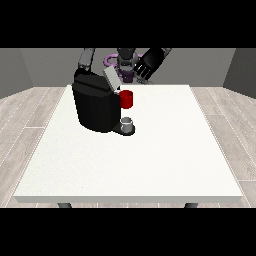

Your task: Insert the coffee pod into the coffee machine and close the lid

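Note:
The black coffee machine [95, 107] stands on the left half of the white table [150, 160]. Its grey lid [111, 79] is tilted up and open. A red thing at the machine [126, 99] sits at its front right. Below it, a small grey thing [128, 124] rests on the machine's base; I cannot tell whether it is the pod. The hand at the view's right [148, 63] hangs raised above the table's far edge, to the right of the lid, with relaxed fingers pointing down and nothing in it. At the view's left only an arm [87, 57] shows; its hand is hidden behind the machine.
The robot's torso [126, 62] stands behind the table's far edge. Wooden floor surrounds the table. White table surface stretches to the right of the machine and in front of it.

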